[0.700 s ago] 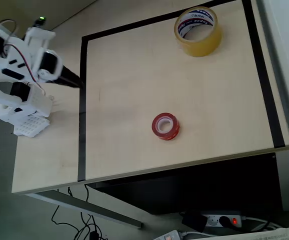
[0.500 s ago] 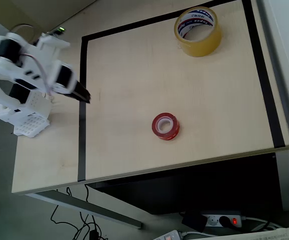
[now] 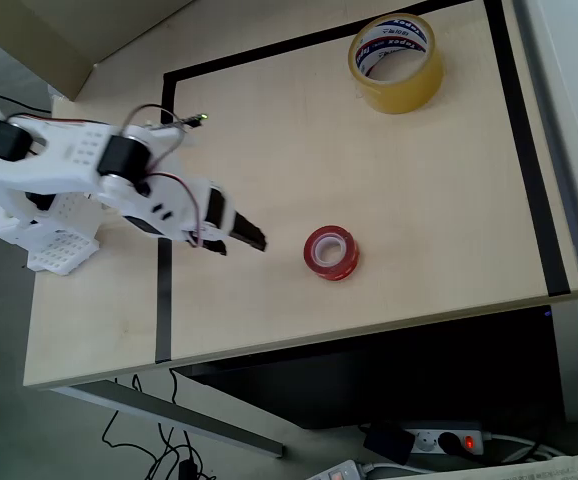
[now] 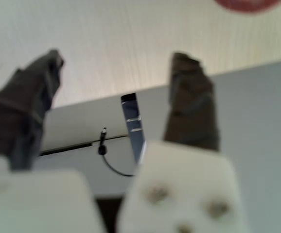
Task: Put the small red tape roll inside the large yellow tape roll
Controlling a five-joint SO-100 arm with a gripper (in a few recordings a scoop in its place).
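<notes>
The small red tape roll (image 3: pixel 331 252) lies flat on the pale wooden table, in its front middle. In the wrist view a blurred sliver of the red tape roll (image 4: pixel 242 4) shows at the top edge. The large yellow tape roll (image 3: pixel 396 60) stands far off at the back right, its white core with blue and red print facing up. My gripper (image 3: pixel 252 240) hovers just left of the red roll, apart from it. In the wrist view my gripper (image 4: pixel 114 73) is open, its two dark fingers (image 4: pixel 189 92) spread wide with nothing between them.
Black tape lines (image 3: pixel 164 200) frame a work area on the table (image 3: pixel 269 120). The arm's white base (image 3: pixel 44 235) sits at the left edge. The table's front edge (image 3: pixel 369 325) drops to cables and a power strip (image 3: pixel 439 438) on the floor.
The arm has swung from the table's left border out over the work area, carrying the gripper rightward to just beside the red roll. Both rolls are unmoved.
</notes>
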